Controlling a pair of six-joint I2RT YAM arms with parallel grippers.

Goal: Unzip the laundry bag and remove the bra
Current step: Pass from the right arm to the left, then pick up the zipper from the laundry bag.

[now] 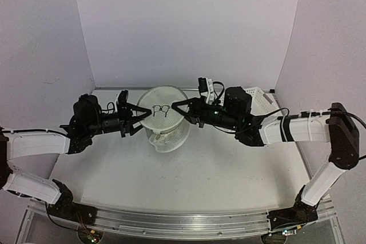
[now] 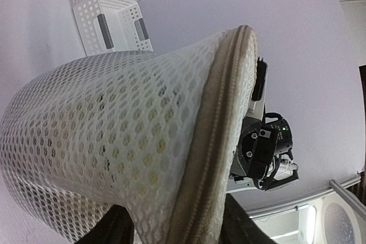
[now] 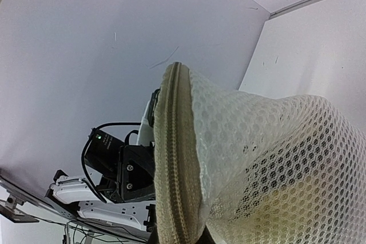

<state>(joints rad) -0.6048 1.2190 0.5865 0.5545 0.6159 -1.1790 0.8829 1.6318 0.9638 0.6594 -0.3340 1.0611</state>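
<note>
Left claw [image 1: 139,117]: fingers [image 2: 114,228] spread either side of the laundry bag's left rim, with the seam between them. Can't tell whether they bite.

Right claw [image 1: 178,107]: pressed together, pinching the opposite rim of the bag. My two wrists face each other across it.

Laundry bag [image 1: 164,119]: hangs between both claws over the middle of the table [image 1: 200,181]. The flat round face is tilted up toward the top camera and the bra pictogram [image 1: 160,108] is readable. The mesh body sags below the face. Can't tell whether its bottom touches the table.

Zipper [image 2: 211,141]: a tan band running round the rim. It looks closed along the stretch both wrist cams see. Dark specks show through the mesh, but I can't make out what they are.

Further back: a white perforated plastic basket [image 1: 260,100] sits on the table behind my right forearm, well apart from the bag. Beyond it are plain pale walls.
</note>
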